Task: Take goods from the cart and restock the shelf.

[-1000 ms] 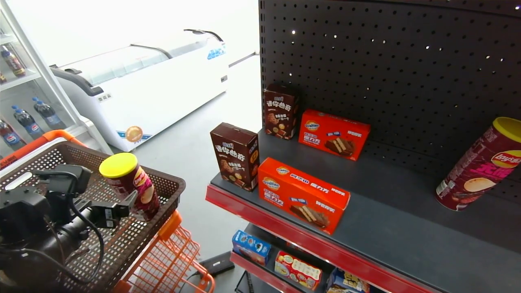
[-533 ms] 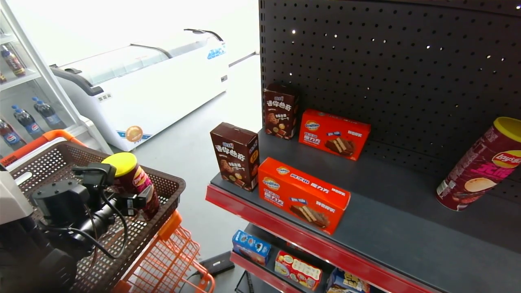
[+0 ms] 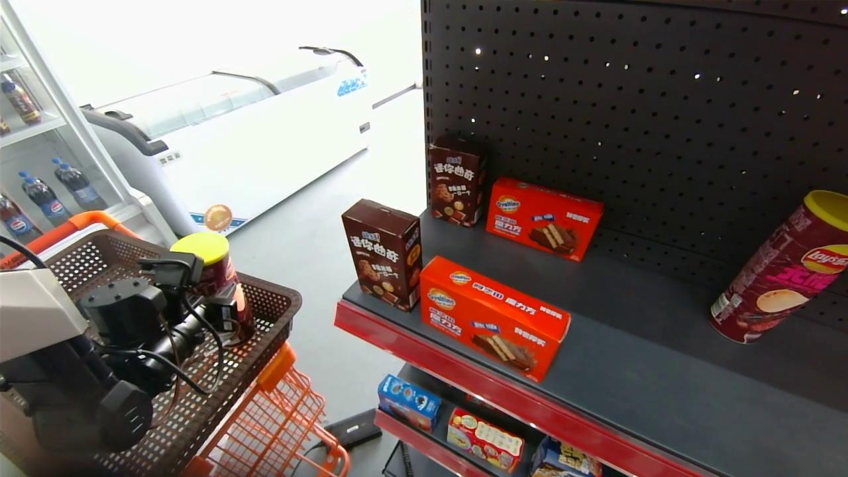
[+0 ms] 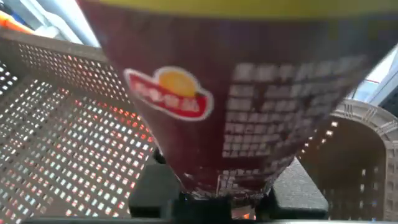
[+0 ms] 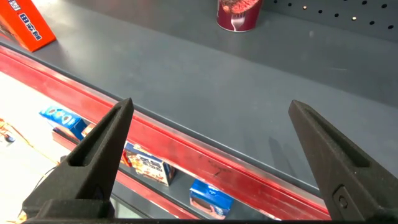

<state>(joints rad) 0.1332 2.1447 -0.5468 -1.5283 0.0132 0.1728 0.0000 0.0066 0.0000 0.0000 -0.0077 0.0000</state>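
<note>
A dark red chip can with a yellow lid (image 3: 211,275) stands upright in the brown cart basket (image 3: 281,295). My left gripper (image 3: 222,306) is shut on the can's lower body. In the left wrist view the can (image 4: 217,106) rises between my fingers (image 4: 155,193). My right gripper (image 5: 217,165) hangs open over the front of the dark shelf (image 5: 205,87), holding nothing. On the shelf (image 3: 649,331) a second chip can (image 3: 782,268) stands near the pegboard at the right.
Two brown cookie boxes (image 3: 382,254) (image 3: 456,180) and two orange boxes (image 3: 493,317) (image 3: 543,217) fill the shelf's left part. Bare shelf lies between them and the standing can. A white freezer (image 3: 252,132) and a drinks fridge (image 3: 40,192) stand behind the cart. Lower shelves hold packets (image 3: 411,401).
My left arm has pushed forward to the chip can and taken hold of it. The can now stands a little straighter in the basket. The shelf goods are unchanged.
</note>
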